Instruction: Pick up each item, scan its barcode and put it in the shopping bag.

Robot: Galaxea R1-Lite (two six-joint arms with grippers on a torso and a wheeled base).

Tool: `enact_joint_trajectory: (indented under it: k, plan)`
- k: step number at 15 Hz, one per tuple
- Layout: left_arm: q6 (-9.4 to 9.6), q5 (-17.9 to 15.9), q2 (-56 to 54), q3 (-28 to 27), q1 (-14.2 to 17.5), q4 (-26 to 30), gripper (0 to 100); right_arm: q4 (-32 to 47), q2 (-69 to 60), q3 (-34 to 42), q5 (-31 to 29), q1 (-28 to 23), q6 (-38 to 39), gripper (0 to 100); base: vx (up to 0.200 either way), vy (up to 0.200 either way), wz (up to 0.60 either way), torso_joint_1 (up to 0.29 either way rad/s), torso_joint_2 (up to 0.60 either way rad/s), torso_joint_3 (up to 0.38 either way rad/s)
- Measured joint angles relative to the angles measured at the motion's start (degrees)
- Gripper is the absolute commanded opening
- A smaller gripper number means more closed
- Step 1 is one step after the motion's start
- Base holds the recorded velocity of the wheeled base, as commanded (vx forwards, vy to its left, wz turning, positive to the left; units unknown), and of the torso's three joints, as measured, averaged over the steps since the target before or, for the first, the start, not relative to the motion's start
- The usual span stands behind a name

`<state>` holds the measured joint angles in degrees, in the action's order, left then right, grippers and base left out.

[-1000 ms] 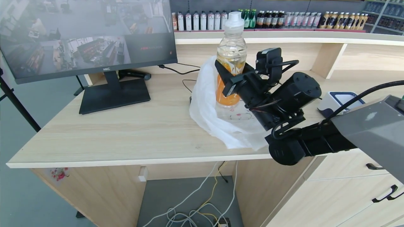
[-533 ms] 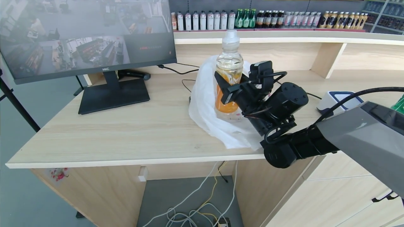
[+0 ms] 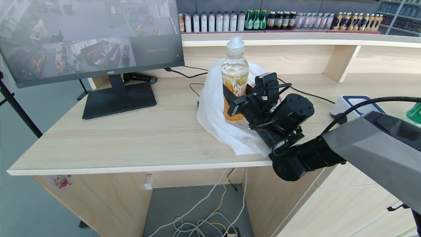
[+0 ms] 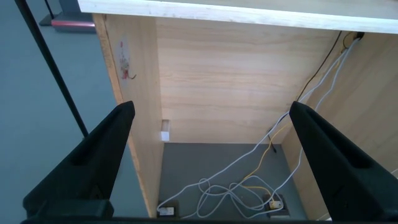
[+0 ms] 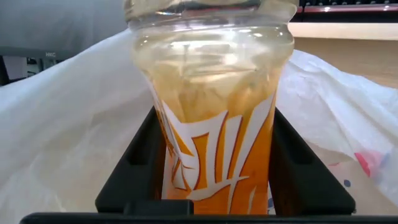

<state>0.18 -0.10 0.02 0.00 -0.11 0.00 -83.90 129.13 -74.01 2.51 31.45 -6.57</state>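
A clear bottle (image 3: 235,79) with a white cap and an orange label stands upright in my right gripper (image 3: 240,95), which is shut on its lower half. It hangs over the open white shopping bag (image 3: 217,112) on the wooden counter, its base down among the bag's folds. In the right wrist view the bottle (image 5: 211,124) sits between the two black fingers (image 5: 134,158), with the bag (image 5: 68,130) behind it. My left gripper (image 4: 211,162) is open below counter height, facing the counter's side panel and floor cables.
A monitor (image 3: 88,36) on its stand occupies the counter's left back. The barcode scanner (image 3: 353,105) sits at the right, with a green item (image 3: 415,113) beyond it. Cables (image 3: 194,74) run behind the bag. A raised shelf ledge (image 3: 296,41) backs the counter.
My right gripper has lowered the bottle and carried it a little leftward and farther back, down into the bag's opening.
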Motion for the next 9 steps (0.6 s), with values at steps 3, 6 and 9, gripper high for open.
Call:
enact_joint_trajectory:
  k: [3,6,9]
  plan:
    - [0.0,0.0,0.0,0.0,0.0,0.0,100,0.0,0.1,0.1,0.0,0.0,0.4,0,0.0,0.0,0.0,0.0,0.0,0.0]
    - [0.0,0.0,0.0,0.0,0.0,0.0,100,0.0,0.1,0.1,0.0,0.0,0.4,0,0.0,0.0,0.0,0.0,0.0,0.0]
    - [0.0,0.0,0.0,0.0,0.0,0.0,100,0.1,0.2,0.1,-0.1,0.0,0.4,0,0.0,0.0,0.0,0.0,0.0,0.0]
